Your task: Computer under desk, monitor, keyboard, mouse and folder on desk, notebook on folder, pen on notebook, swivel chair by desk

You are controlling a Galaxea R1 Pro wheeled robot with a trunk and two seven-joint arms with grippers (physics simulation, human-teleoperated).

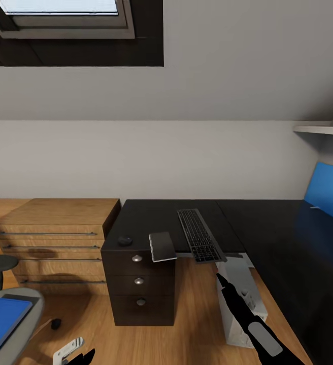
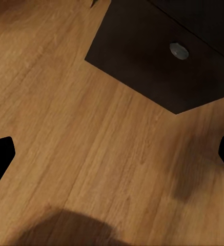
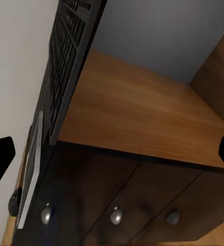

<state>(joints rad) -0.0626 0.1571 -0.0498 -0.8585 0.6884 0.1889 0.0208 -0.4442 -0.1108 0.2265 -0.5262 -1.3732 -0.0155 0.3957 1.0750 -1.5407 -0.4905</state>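
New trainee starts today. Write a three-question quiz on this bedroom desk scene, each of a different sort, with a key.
1. True or false: the keyboard lies wholly on the desk, with no part past the edge.
2. Multiple choice: the grey notebook rests A) on the floor, B) on the desk above the drawers, overhanging the front edge, C) on the wooden shelving.
3. Fill in: the blue folder at the lower left of the head view lies on the swivel ____.

Key: 1 false, its near end juts over the edge; 2 B; 3 chair.
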